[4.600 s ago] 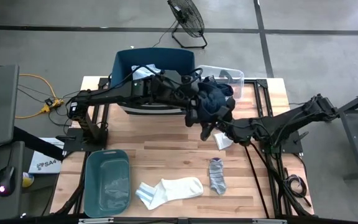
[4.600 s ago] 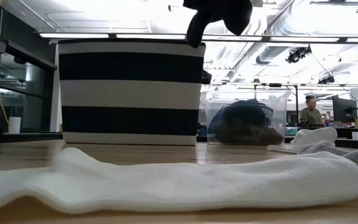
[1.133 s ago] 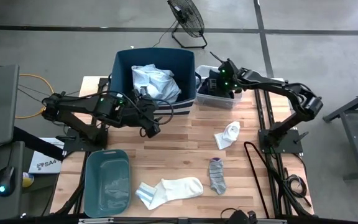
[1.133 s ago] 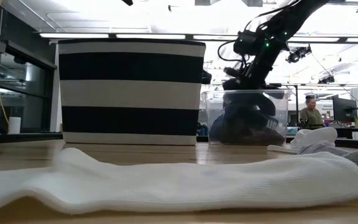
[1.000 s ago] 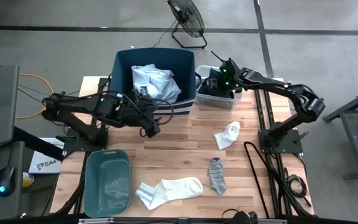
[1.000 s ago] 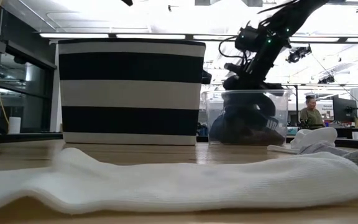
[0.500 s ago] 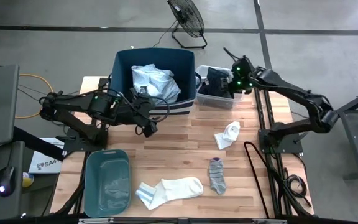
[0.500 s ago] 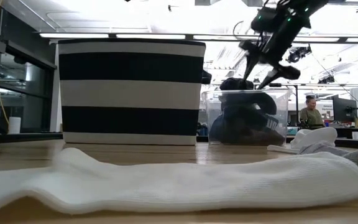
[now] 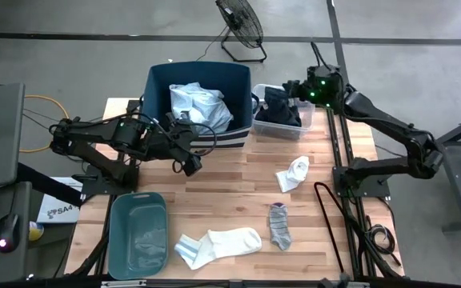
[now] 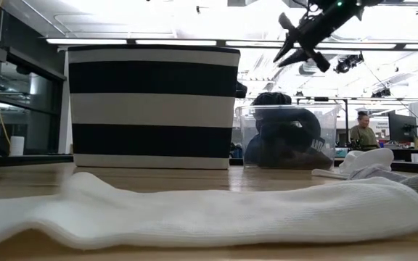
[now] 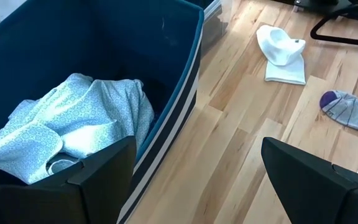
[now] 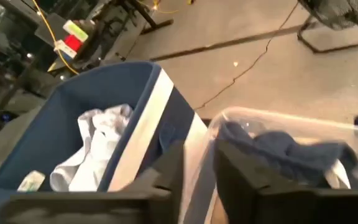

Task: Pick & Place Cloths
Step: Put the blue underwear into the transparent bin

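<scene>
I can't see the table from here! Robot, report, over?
Right gripper open, empty, above clear bin of dark cloths. Left gripper open beside navy bin. Three socks on table.

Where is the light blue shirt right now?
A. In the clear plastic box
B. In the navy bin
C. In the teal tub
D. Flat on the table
B: the light blue shirt lies crumpled inside the navy bin, as the left wrist view also shows.

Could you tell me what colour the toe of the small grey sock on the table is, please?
Purple, on the grey sock; the left wrist view shows it best.
</scene>
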